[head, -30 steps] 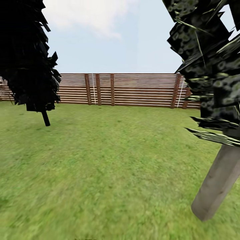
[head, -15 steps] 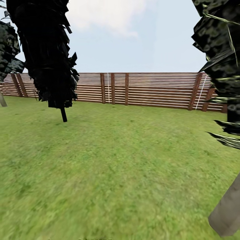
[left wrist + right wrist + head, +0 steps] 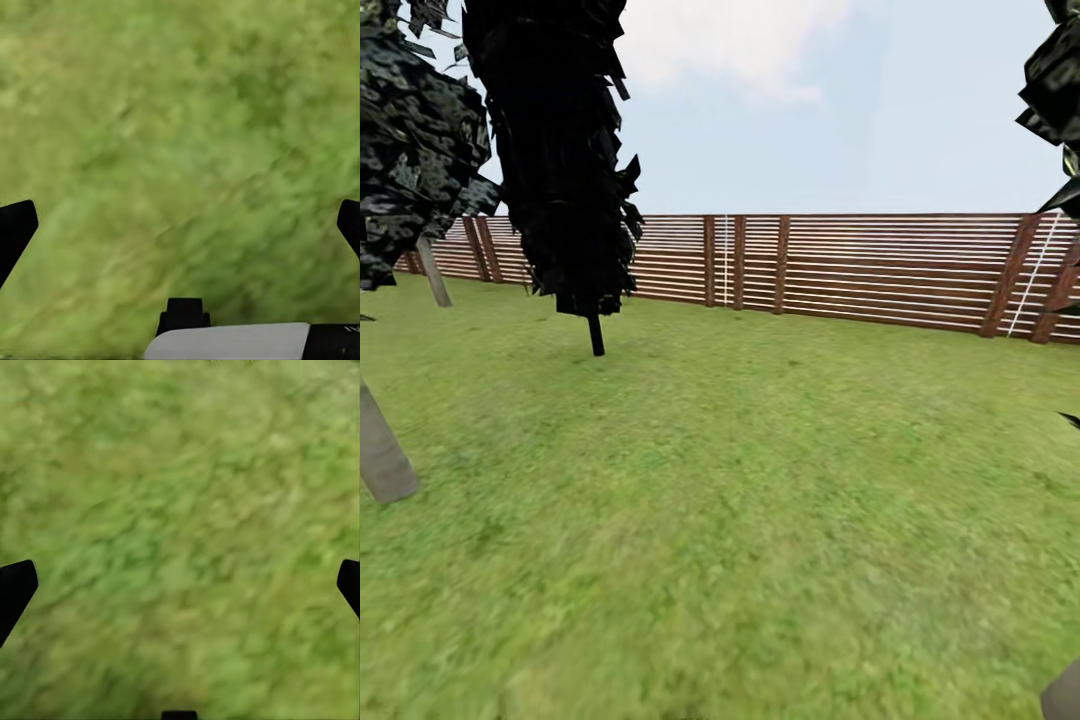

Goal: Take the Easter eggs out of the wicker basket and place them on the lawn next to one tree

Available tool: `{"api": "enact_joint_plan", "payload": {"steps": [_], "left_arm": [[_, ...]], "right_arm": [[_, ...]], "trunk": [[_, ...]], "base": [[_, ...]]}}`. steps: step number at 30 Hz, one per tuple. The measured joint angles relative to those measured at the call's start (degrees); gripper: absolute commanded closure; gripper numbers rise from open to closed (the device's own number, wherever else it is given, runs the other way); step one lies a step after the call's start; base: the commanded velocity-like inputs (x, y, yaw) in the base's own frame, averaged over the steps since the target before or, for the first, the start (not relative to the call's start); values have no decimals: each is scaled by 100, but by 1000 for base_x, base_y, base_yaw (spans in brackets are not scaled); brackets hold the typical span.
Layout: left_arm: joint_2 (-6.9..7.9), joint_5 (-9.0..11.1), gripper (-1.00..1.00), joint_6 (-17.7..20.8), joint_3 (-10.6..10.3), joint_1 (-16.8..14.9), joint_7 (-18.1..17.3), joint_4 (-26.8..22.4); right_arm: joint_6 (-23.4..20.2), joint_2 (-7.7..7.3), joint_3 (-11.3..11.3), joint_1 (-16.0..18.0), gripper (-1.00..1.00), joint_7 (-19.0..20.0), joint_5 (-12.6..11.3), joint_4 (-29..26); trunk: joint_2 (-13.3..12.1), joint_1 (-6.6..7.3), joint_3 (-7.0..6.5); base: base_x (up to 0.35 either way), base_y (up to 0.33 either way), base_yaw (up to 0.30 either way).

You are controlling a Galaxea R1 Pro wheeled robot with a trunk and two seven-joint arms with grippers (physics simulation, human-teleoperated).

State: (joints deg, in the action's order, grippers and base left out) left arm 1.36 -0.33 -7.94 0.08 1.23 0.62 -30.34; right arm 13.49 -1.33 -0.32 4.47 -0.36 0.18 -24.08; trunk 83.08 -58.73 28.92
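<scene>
The Easter eggs and the wicker basket are out of view. The lawn [image 3: 760,480] spreads wide across the head view. A tree with a bare grey trunk [image 3: 382,455] stands close at the left, and a second such tree [image 3: 433,270] stands farther back near the fence. The base of another grey trunk [image 3: 1065,695] cuts the bottom right corner. In the left wrist view my left gripper [image 3: 180,229] hangs open over bare grass, its fingers wide apart. My right gripper [image 3: 180,589] is likewise open over grass, holding nothing.
A dark, narrow cone-shaped tree [image 3: 560,150] stands left of centre on a thin stem. A brown slatted fence [image 3: 880,265] closes off the far side of the garden. Open grass lies between me and the fence.
The head view has swung to the left. The dark cone tree and fence slid rightward in the picture, the right-hand trunk nearly left it, and a near grey trunk came in at the left.
</scene>
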Motion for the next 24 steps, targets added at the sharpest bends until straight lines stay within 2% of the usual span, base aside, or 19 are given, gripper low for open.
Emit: {"api": "enact_joint_plan", "payload": {"steps": [24], "left_arm": [[-5,-2,-100,1,-11,0,0,2]], "right_arm": [[4,16,40,-3,-100,1,14,0]], "trunk": [[0,0,50]], "base": [[0,0,259]]}}
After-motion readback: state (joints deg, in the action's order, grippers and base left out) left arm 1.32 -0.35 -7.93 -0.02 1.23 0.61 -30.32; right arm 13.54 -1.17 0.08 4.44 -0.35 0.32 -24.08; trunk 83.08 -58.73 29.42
